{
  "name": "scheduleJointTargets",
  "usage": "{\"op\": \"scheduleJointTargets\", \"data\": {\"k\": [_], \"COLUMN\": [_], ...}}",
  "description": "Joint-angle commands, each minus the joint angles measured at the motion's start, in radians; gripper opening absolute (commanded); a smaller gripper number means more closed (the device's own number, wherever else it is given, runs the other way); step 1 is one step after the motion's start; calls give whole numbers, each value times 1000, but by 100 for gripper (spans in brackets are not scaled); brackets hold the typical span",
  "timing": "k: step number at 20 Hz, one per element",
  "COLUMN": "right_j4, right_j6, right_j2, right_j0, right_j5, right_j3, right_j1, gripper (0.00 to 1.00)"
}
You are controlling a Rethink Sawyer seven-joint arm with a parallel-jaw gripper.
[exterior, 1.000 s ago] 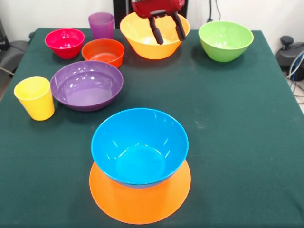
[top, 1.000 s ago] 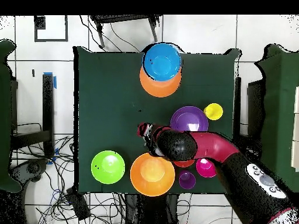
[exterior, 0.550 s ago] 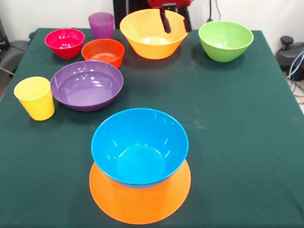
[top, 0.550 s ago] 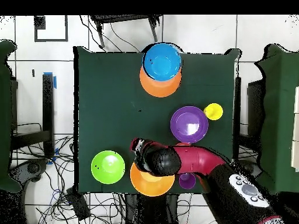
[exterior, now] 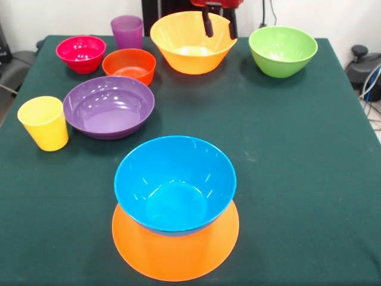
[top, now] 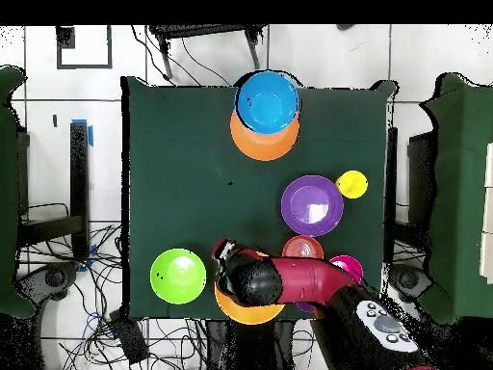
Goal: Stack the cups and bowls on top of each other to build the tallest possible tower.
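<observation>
Gripper hangs over the upright large orange bowl at the table's far edge, fingers spread, holding nothing. Bowl looks light, stiff, glossy and likely slippery; pinch it across the thin rim

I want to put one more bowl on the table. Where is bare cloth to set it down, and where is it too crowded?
The widest bare patch lies between the green bowl and the blue bowl, out to the table edge on that side. A smaller patch lies between the yellow cup and the blue bowl. Crowded: the purple bowl, orange-red bowl, pink-red bowl and purple cup.
</observation>
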Motion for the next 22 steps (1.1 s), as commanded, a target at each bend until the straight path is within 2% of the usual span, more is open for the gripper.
{"op": "scheduleJointTargets", "data": {"k": [1, 5, 10, 17, 22], "right_j4": [29, 66, 102, 133, 152], "right_j6": [214, 228, 202, 169, 163], "right_j2": [-143, -168, -186, -251, -278], "right_j0": [94, 120, 125, 166, 195], "right_j5": [-165, -236, -226, -220, -212], "right_j3": [-19, -33, -49, -114, -130], "right_j1": [101, 145, 147, 197, 201], "gripper": [100, 100, 100, 100, 100]}}
